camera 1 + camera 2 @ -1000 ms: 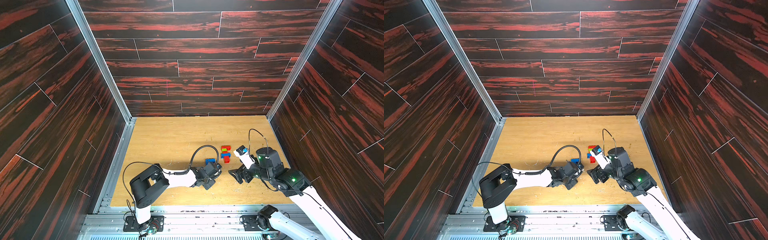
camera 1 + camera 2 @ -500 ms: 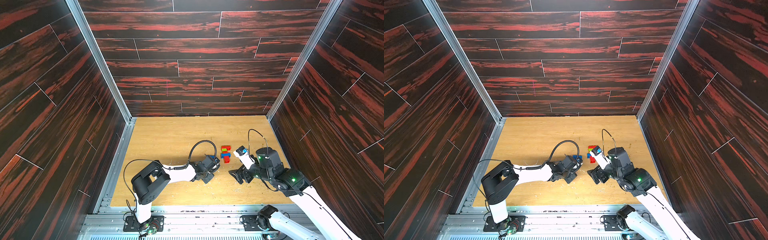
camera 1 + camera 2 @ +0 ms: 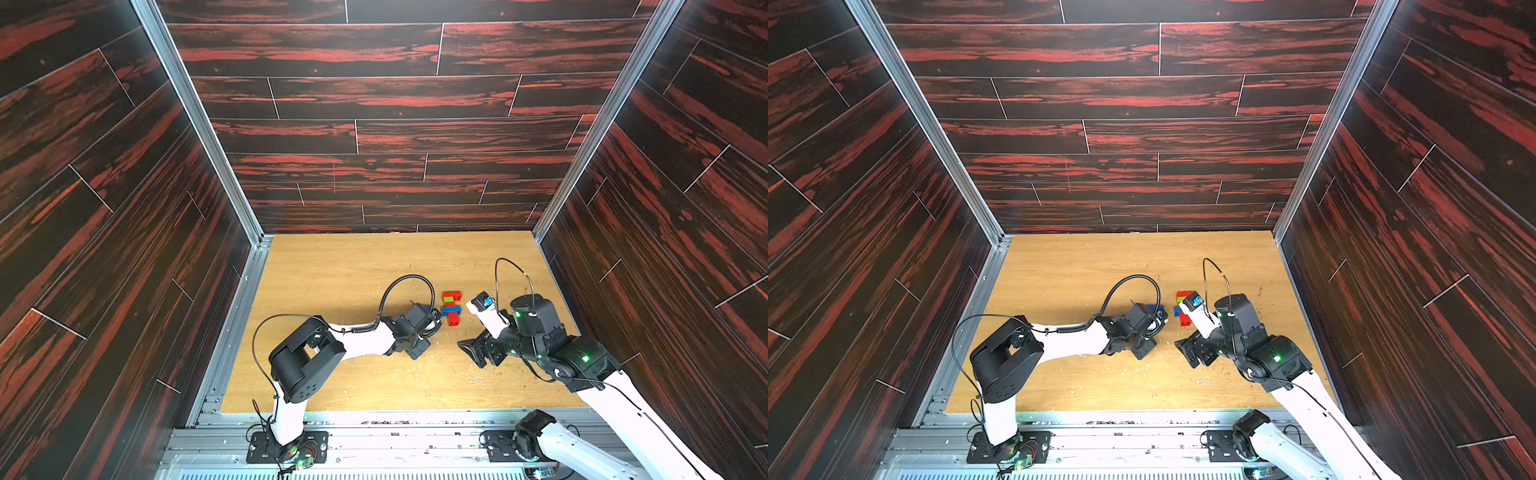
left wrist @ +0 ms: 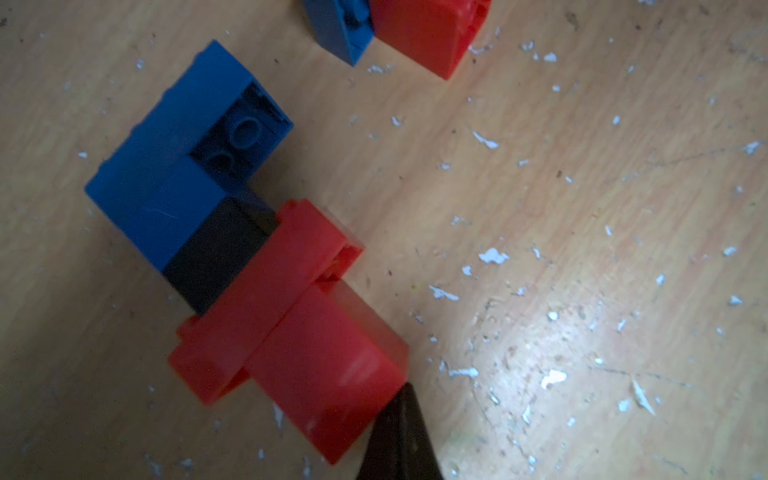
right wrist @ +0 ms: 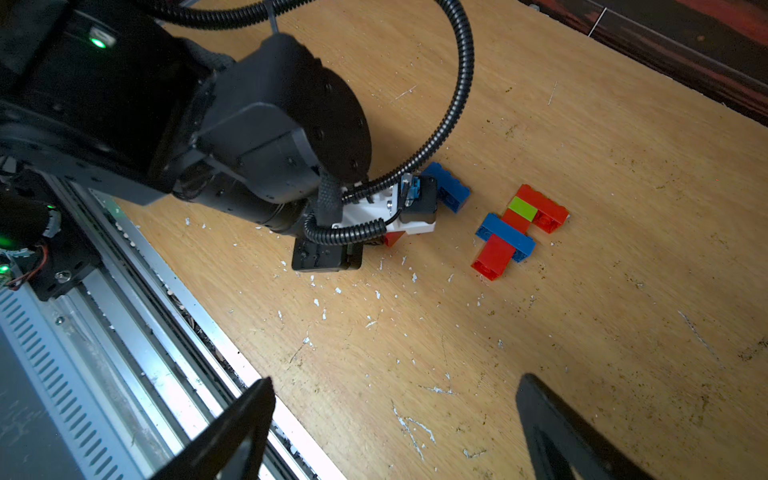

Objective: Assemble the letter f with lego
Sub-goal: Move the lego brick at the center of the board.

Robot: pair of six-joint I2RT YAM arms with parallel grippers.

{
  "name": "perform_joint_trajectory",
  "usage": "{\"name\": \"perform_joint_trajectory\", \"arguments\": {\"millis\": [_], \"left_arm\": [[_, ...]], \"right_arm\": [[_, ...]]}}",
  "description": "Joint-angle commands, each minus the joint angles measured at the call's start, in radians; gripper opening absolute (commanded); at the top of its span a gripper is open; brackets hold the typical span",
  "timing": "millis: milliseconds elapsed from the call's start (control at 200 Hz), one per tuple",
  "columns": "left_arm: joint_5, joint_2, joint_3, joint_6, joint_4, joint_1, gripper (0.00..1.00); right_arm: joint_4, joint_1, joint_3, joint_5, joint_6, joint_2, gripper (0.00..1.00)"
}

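Note:
The lego lies in two groups on the wooden table point(image 3: 340, 291). One is a flat piece of red, lime green and blue bricks point(image 5: 515, 224), seen in both top views point(image 3: 451, 308) point(image 3: 1183, 311). The other is a joined piece of blue point(image 4: 166, 187), black point(image 4: 216, 253) and red bricks point(image 4: 299, 340). My left gripper point(image 4: 404, 399) is shut, its tip against a corner of that red brick, holding nothing. In a top view the left gripper point(image 3: 432, 328) sits just left of the flat piece. My right gripper point(image 5: 395, 436) point(image 3: 478, 353) is open and empty above bare table, nearer the front.
Dark wood-pattern walls close in the table on three sides. A metal rail point(image 5: 137, 345) runs along the front edge below my right gripper. The left arm's cable point(image 3: 409, 282) loops over the table. White flecks litter the wood.
My left arm has swung farther back, bringing the blue-black-red piece closer to the flat piece. The right arm has not moved.

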Motion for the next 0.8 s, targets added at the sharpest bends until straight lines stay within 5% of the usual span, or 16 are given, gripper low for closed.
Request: {"name": "perform_joint_trajectory", "arguments": {"millis": [0, 797], "left_arm": [[0.011, 0.018, 0.026, 0.025, -0.026, 0.014, 0.0], [0.087, 0.118, 0.165, 0.094, -0.059, 0.086, 0.0]], "right_arm": [[-0.003, -0.002, 0.009, 0.003, -0.004, 0.007, 0.94], [0.038, -0.003, 0.02, 0.02, 0.003, 0.076, 0.94]]}}
